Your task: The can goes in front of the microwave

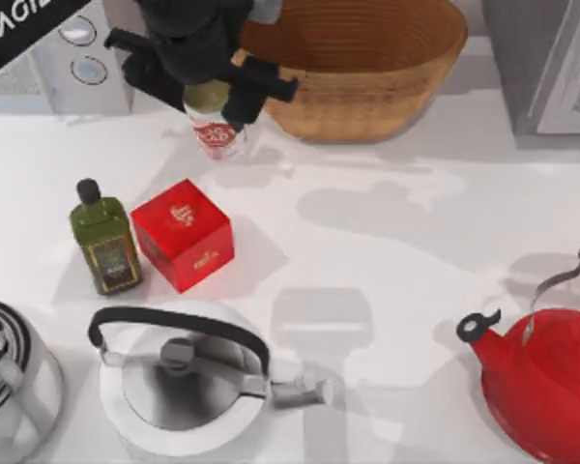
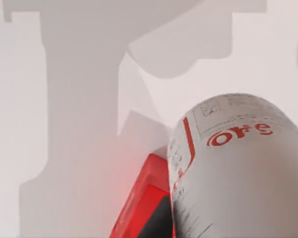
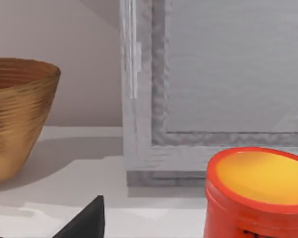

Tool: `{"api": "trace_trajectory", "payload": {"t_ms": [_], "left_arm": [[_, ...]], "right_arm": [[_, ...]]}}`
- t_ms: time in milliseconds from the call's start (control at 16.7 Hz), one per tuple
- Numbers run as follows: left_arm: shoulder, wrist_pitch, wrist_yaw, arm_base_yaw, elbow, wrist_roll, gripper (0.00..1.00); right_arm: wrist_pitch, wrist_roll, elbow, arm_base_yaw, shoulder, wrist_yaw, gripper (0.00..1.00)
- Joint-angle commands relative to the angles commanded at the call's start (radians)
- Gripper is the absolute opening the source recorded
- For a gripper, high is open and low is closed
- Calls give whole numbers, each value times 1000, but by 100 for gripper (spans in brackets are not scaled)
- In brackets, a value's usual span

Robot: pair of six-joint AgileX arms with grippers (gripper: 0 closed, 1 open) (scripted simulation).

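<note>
Top view: left claw (image 1: 216, 92) sits at the back left of the bench (image 1: 387, 261), clenched around the upper part of the can (image 1: 216, 130), its dark fingers on either side of the gold-olive top. The can is just right of the microwave (image 1: 82, 58) panel with its two round knobs, and just left of the woven basket (image 1: 367, 68); whether its base touches the bench cannot be told from above. Nearer the front lie a red box (image 1: 184, 234) and, just beside it on the left, a green oil bottle (image 1: 103, 240) with a black cap. Along the front edge: a white kettle (image 1: 179, 382) with a black handle, a striped pot (image 1: 10, 372) at the far left, a red kettle (image 1: 541, 382) at the far right. A grey appliance (image 1: 551, 58) occupies the back right corner. Left wrist view adds the can's label (image 2: 238, 163) close up, white with red lettering, with the red box (image 2: 146, 203) beyond it and shadows on the bench surface. Right wrist view gives the grey appliance's white-framed door (image 3: 213, 84) side-on, the basket (image 3: 17, 114) beside it, and a red cylindrical container with an orange top (image 3: 258, 193). State of the right claw: cannot tell.
</note>
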Motion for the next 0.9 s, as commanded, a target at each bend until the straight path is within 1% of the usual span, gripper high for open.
{"api": "trace_trajectory", "payload": {"t_ms": [300,480,600,900], "left_arm": [[-38,-12,3,266,-139,10,0],[-46,-39,13,385,-218,8,0],[-49,-52,19,424,-246,6,0],[-43,-49,17,425,-248,8,0]], "right_arm": [[0,0,0,0,0,0,100],[0,0,0,0,0,0,100],[0,0,0,0,0,0,100],[0,0,0,0,0,0,100]]}}
